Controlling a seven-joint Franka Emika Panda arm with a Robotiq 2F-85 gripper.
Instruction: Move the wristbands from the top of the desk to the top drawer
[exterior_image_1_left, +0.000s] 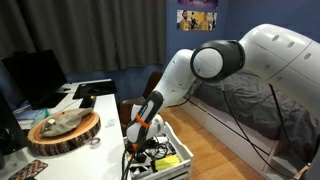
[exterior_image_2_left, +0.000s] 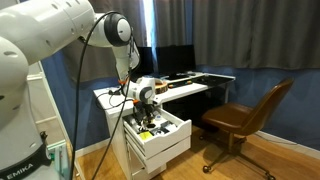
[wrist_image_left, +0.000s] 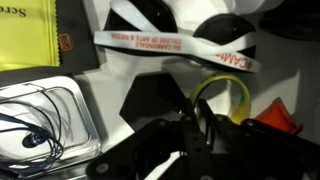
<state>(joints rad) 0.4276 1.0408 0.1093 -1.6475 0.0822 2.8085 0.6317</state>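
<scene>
Tool (wrist_image_left: 205, 128) fills the bottom centre of the wrist view. Its dark fingers blur into the dark clutter, but they are almost pinched shut. The yellow-green wristband (wrist_image_left: 222, 92), a thin rubbery hoop, stands on edge right at the fingertips, with its left side behind one finger. Standing up like that suggests it is gripped or propped against the clutter rather than lying loose.

It is down inside the top drawer (exterior_image_2_left: 180, 127), which both exterior views show pulled out below the counter (exterior_image_2_left: 185, 88). The arm bends steeply into the drawer, probably so the ring can be set down low instead of dropped.

Above the hoop, a flat white strap (wrist_image_left: 170, 45) with red print runs across the frame. A shiny clear tray (wrist_image_left: 60, 110) of coiled cable lies lower left, and a yellow-green cloth (wrist_image_left: 25, 35) sits upper left. A round, bark-edged wooden slab (exterior_image_1_left: 65, 128) rests on the counter at the left of an exterior view. I cannot pick out the pale wristband with any certainty.
</scene>
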